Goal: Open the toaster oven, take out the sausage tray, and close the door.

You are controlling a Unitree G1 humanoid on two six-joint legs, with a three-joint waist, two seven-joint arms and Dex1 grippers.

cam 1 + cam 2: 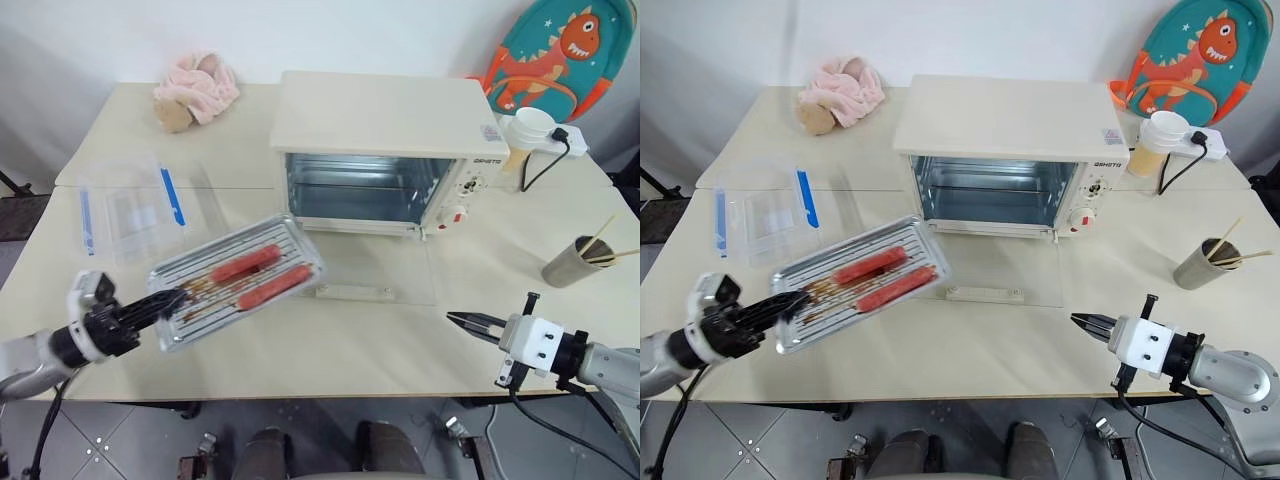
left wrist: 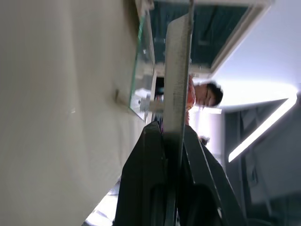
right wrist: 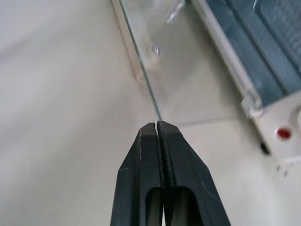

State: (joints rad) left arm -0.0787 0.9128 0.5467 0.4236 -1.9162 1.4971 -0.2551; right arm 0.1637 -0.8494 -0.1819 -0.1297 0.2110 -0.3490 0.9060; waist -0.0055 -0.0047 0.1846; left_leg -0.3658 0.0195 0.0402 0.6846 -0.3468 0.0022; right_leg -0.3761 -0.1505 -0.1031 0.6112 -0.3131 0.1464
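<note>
Left fingers [image 1: 170,300] clamp sausage tray [image 1: 240,280] rim; right fingers [image 1: 462,320] pressed together, empty; door [image 1: 372,268] down.

Two head cameras looked forward and down over the table [image 1: 400,340], sharing the oven [image 1: 380,150]; each wrist camera sat close behind its fingers, facing the open door [image 3: 155,56]
</note>
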